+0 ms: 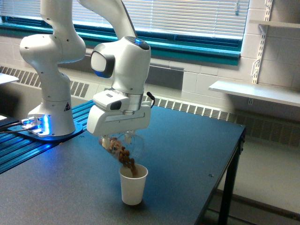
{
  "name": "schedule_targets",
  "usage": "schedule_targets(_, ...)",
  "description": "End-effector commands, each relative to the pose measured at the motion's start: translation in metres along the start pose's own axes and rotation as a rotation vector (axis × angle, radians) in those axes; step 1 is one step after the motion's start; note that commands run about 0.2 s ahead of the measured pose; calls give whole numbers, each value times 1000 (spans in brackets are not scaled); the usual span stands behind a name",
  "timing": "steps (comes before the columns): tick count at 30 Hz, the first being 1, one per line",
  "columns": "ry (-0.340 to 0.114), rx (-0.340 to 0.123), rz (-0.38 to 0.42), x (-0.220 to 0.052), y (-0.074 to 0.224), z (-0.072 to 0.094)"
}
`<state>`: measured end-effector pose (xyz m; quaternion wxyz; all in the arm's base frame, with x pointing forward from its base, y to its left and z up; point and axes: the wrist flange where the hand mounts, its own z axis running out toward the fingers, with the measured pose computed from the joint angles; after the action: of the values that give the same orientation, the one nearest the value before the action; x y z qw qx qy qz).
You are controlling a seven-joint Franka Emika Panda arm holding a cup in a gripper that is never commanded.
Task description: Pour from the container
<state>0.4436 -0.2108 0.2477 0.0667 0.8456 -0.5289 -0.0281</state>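
— Window blinds and a teal sill run behind the scene, and a dark, matte table [187, 140] carries everything we care about. Where do we place the container?

— We see the clear, smooth-walled plastic cup [123, 146] tipped steeply under the white robot arm's pincer [119, 139], its mouth angled down toward the exterior view's right, just above the white paper cup [133, 184] standing near the table's near edge. Brown, lumpy pieces [125, 158] are spilling from its lip into that paper cup.

— And the pincer?

— Closed around the clear cup, we judge, since the cup hangs tilted beneath it; the fingers themselves are hidden by the white housing.

— How would we expect it to handle?

— Light, thin-walled and slick, we think, so it could flex or slip if squeezed hard. We would hold it across the middle of the wall, away from the rim, keeping the lip free for pouring. The paper cup looks light too, and a nudge could tip it.
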Motion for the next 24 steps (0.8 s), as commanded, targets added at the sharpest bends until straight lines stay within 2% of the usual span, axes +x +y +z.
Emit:
schedule_targets(1,-5,-8,-18,-1,-2,-3)
schedule_targets(24,-7,-27,-15,10,0,-12)
